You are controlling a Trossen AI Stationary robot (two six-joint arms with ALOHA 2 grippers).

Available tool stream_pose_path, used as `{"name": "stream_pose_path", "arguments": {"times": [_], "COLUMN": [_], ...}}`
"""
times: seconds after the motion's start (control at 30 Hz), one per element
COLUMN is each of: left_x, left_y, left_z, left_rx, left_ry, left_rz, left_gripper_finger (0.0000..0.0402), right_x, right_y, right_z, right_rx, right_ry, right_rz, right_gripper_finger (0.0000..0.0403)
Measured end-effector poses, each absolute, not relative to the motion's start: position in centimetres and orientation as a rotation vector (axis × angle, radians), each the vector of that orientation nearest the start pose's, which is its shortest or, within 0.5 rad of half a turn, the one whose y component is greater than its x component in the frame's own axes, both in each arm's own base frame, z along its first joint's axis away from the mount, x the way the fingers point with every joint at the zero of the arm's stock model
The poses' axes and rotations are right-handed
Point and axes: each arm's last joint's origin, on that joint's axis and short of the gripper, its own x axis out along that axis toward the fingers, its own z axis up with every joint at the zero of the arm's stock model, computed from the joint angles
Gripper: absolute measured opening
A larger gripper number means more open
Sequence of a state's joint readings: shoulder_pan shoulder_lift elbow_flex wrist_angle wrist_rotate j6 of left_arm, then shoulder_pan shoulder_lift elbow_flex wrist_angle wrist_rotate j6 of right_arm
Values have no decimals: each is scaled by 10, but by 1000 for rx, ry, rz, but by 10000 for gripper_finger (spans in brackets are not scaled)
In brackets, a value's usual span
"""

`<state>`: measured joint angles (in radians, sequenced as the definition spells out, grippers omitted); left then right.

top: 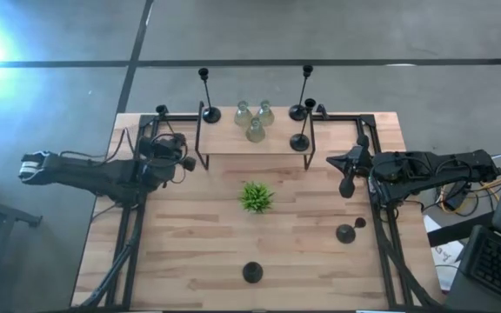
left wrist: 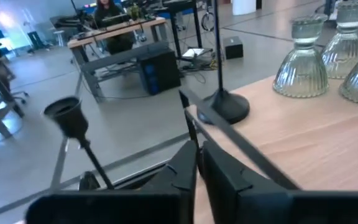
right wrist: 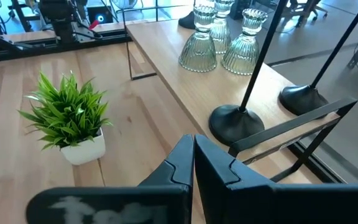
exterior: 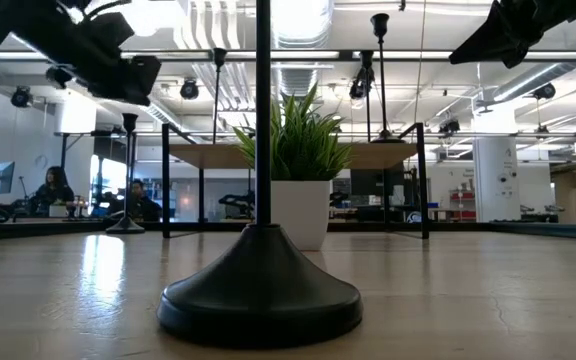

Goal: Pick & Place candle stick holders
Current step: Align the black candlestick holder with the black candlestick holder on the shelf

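A raised wooden shelf [top: 233,148] stands at the back of the table [top: 190,252]. On it are three glass candle holders [top: 254,117] in the middle, one tall black candle holder [top: 208,97] at its left end and two black candle holders [top: 303,109] at its right end. The left gripper [top: 188,163] hovers just off the shelf's left end, fingers pressed together, grasping nothing. The right gripper [top: 332,161] hovers off the shelf's right end, clenched and empty. One black holder stands on the table near the right arm, and another black holder [top: 252,272] stands at the front edge. A small green plant [top: 256,197] sits mid-table.
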<state>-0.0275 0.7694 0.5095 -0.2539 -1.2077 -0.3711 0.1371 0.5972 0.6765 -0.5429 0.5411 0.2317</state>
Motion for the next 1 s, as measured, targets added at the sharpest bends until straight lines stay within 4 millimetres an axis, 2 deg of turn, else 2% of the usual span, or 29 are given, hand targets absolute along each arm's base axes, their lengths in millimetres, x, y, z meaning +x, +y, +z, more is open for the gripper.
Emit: {"name": "stream_pose_path", "arguments": {"times": [0.23,0.4,0.57,0.77,0.9,1.0], "left_x": [128,119,116,115,117,112], "left_y": [24,26,28,36,46,56], "left_z": [220,202,187,174,177,179], "left_rx": [-153,-153,-91,-38,-11,27], "left_ry": [123,120,149,116,62,32], "left_rz": [1217,1240,1289,1352,1286,1341], "left_gripper_finger": [118,183,229,252,250,248], "right_x": [125,125,125,125,127,127], "right_y": [2,2,2,2,2,2], "right_z": [290,290,290,291,295,296], "right_rx": [63,63,57,18,-8,-20], "right_ry": [391,390,391,383,351,346], "right_rz": [-444,-444,-443,-444,-434,-431], "right_gripper_finger": [8,8,8,8,8,8]}}
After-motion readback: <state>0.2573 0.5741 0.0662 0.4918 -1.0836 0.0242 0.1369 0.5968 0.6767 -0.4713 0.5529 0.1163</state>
